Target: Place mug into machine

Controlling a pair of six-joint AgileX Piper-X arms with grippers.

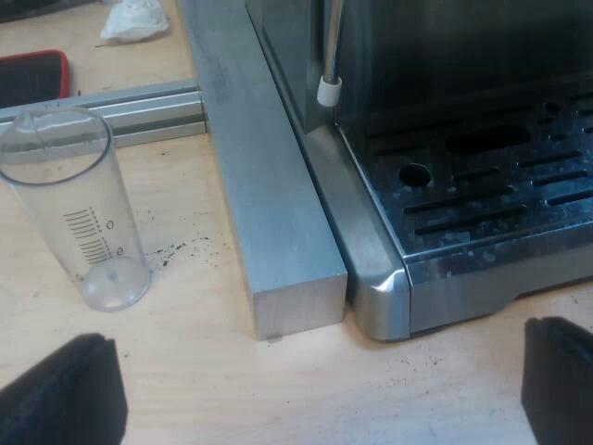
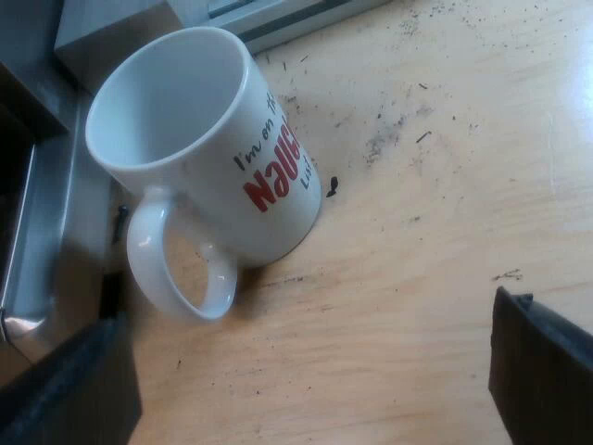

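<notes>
Mug (image 2: 199,148) stands beside machine (image 2: 42,250); measuring glass (image 1: 79,213) near metal bar (image 1: 269,213).

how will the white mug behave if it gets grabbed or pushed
The mug looks like glazed ceramic: probably rigid, slippery to pinch, breakable if dropped. Upright on a wide base, it likely slides rather than tips. Empty, so probably light.

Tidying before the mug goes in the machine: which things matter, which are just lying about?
For the job: white ceramic mug with red lettering; steel espresso machine with slotted drip tray.
Lying about: clear graduated measuring glass; grey metal bar; crumpled white paper.
</notes>
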